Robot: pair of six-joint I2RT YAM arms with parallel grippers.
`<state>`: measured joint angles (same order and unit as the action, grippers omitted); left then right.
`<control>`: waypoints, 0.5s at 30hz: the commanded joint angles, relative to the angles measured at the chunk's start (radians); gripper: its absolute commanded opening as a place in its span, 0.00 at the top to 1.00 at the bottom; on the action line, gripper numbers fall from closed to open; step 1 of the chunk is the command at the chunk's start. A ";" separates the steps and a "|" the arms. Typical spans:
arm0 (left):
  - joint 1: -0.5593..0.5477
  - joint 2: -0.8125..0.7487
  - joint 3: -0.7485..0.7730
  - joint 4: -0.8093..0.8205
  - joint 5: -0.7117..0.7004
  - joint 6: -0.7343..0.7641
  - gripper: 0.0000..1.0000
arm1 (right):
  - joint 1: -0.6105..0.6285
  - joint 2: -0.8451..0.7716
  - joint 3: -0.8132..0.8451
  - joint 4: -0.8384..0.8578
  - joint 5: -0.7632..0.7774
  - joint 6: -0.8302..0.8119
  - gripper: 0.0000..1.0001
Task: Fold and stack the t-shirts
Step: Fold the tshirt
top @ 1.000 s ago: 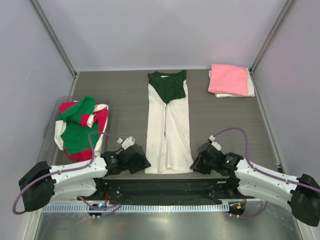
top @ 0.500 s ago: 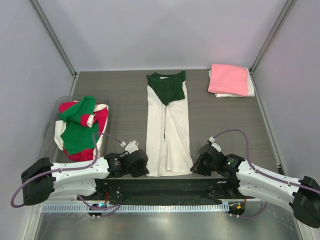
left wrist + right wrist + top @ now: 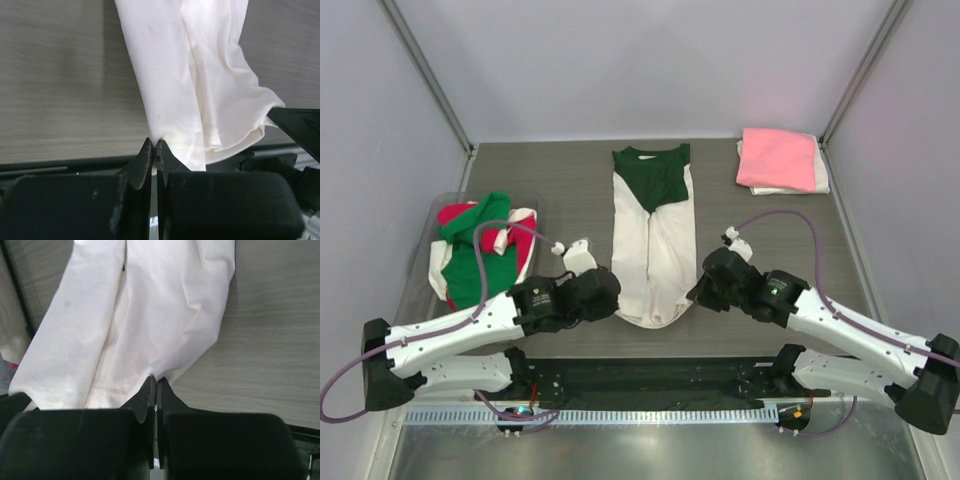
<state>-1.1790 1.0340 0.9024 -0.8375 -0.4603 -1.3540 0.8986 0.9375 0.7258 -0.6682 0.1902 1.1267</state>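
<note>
A cream-white t-shirt (image 3: 652, 250) with a dark green top part lies lengthwise down the table's middle, folded into a narrow strip. My left gripper (image 3: 610, 296) is shut on its near left hem corner (image 3: 159, 136). My right gripper (image 3: 696, 291) is shut on the near right hem corner (image 3: 161, 371). Both corners are raised off the table and the hem sags between them (image 3: 235, 142). A folded pink t-shirt (image 3: 776, 158) rests on a white one at the far right. Green, red and white t-shirts (image 3: 478, 252) are piled in a tub at the left.
The clear plastic tub (image 3: 432, 215) stands at the left edge. Grey walls close in the table at both sides and the back. The dark base rail (image 3: 650, 378) runs along the near edge, between the arm bases.
Both grippers closed on the hem corners of the cream-white t-shirt and lifted them away from the near edge, toward the far side; the hem now sags between them.
</note>
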 commanded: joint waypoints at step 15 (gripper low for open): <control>0.513 0.357 0.335 0.097 0.178 0.461 1.00 | -0.365 0.475 0.495 0.048 -0.035 -0.424 0.99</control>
<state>-0.7086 1.3399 1.1847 -0.7925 -0.3569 -0.9863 0.5629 1.3674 1.1564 -0.6582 0.1898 0.7918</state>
